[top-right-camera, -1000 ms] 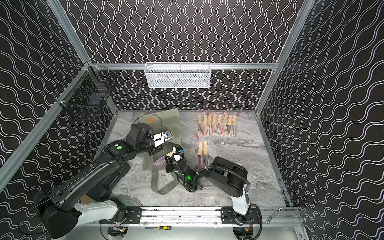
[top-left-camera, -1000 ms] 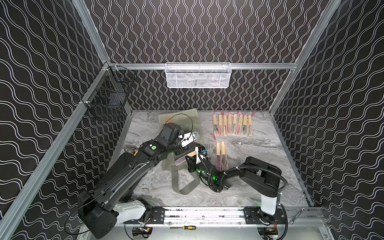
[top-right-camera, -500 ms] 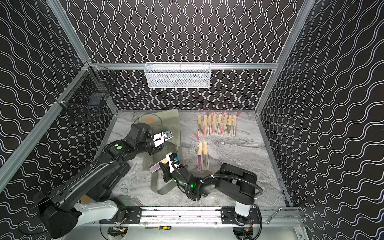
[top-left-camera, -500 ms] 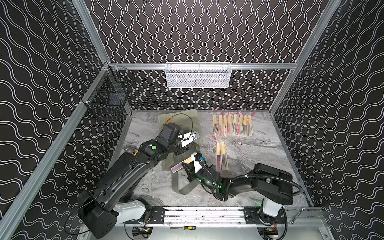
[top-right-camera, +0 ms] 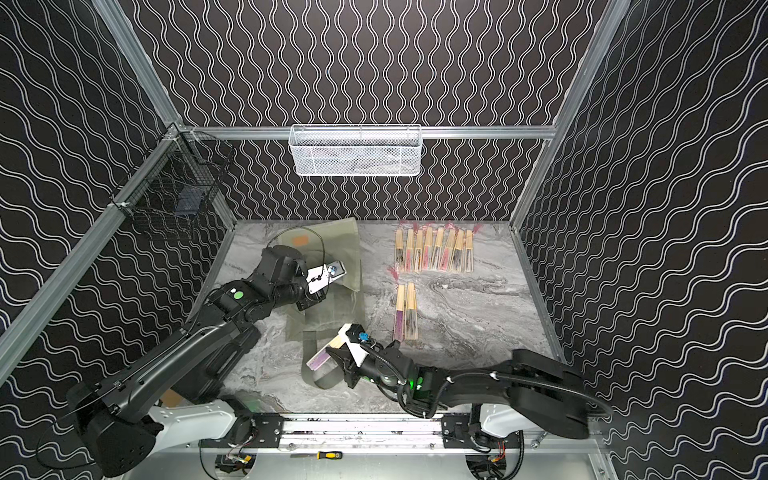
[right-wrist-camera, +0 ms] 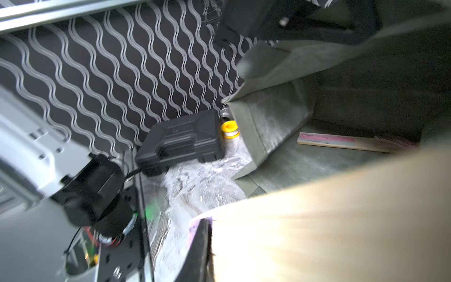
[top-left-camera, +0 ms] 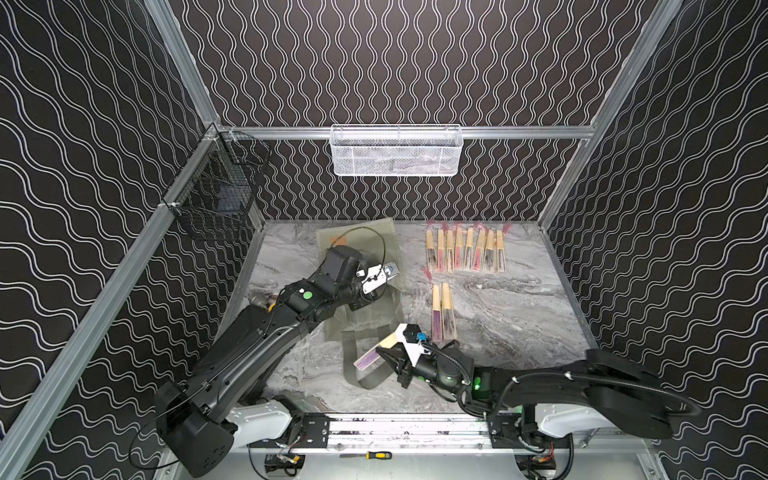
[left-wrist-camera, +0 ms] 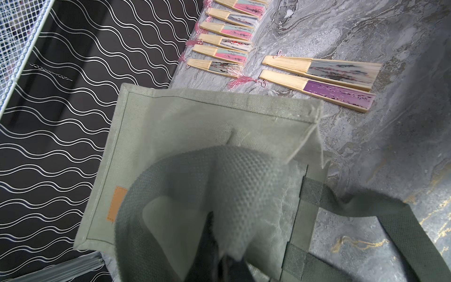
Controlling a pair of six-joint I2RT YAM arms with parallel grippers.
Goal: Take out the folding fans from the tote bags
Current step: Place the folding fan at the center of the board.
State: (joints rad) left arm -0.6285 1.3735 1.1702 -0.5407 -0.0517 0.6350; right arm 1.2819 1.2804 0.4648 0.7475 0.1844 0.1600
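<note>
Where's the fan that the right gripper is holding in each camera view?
In a top view: the held fan, slanting, low centre, just nearer than the tote bag.
In a top view: low centre too.
Left wrist: not in it.
Right wrist: blurred pale wood close to the lens.
Shared landmark: the tote bag.

Grey marbled table (top-left-camera: 511, 332). Tote (top-left-camera: 376, 239) lies back left, straps (left-wrist-camera: 390, 211) trailing toward front edge. Row of fans (top-left-camera: 465, 253), eight, closed, side by side, back right. Pair of fans (top-left-camera: 443, 311) nearer, just right of tote. Black case (right-wrist-camera: 180, 139) and yellow roll (right-wrist-camera: 229, 128) at left edge.
</note>
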